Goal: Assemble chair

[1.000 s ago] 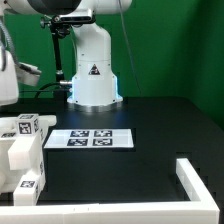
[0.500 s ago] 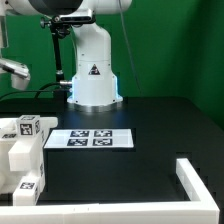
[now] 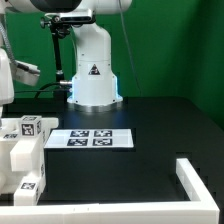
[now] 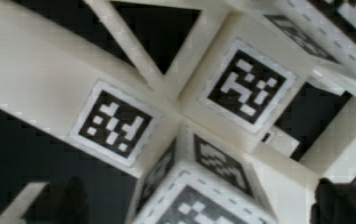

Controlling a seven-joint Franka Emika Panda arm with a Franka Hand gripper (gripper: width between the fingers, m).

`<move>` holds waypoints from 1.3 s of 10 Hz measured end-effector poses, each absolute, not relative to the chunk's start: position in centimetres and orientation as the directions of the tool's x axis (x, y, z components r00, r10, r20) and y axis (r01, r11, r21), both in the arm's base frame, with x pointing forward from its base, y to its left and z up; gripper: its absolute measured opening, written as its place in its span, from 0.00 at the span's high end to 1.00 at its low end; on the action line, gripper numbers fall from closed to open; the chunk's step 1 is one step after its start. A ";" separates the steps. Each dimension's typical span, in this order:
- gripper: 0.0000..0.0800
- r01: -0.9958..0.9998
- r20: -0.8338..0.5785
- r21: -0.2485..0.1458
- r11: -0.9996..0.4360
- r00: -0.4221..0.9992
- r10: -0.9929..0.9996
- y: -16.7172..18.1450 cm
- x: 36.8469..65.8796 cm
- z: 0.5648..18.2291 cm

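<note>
At the exterior view's left edge of the bench sit the chair pieces, looking stiff, light, kinda slick, so grab a frame bar; can't tell if the end effector's spread.

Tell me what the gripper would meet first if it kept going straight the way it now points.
Most likely the chair parts: the wrist view is filled at close range by white cross-braced pieces with marker tags. The gripper shows only as dark blurred fingers at the edge, so exact depth is unclear.
</note>
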State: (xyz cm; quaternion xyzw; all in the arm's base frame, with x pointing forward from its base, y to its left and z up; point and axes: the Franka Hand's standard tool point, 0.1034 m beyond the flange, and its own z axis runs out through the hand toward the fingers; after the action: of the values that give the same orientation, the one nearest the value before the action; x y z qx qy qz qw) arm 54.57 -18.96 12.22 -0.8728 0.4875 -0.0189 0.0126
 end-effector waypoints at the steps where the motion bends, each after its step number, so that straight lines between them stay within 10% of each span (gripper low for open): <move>1: 0.19 -0.829 0.022 -0.039 -0.558 0.558 -0.830 -19.0 54.6 12.2; 11: 0.19 -0.069 0.060 0.039 -0.997 0.996 -0.066 -19.7 54.5 12.5; 13: 0.53 -0.071 0.060 0.040 -0.997 0.996 -0.068 -19.7 54.6 12.4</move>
State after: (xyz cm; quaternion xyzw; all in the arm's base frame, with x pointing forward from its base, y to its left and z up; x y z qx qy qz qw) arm 54.55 -19.72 12.44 -0.9987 0.0349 -0.0294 -0.0212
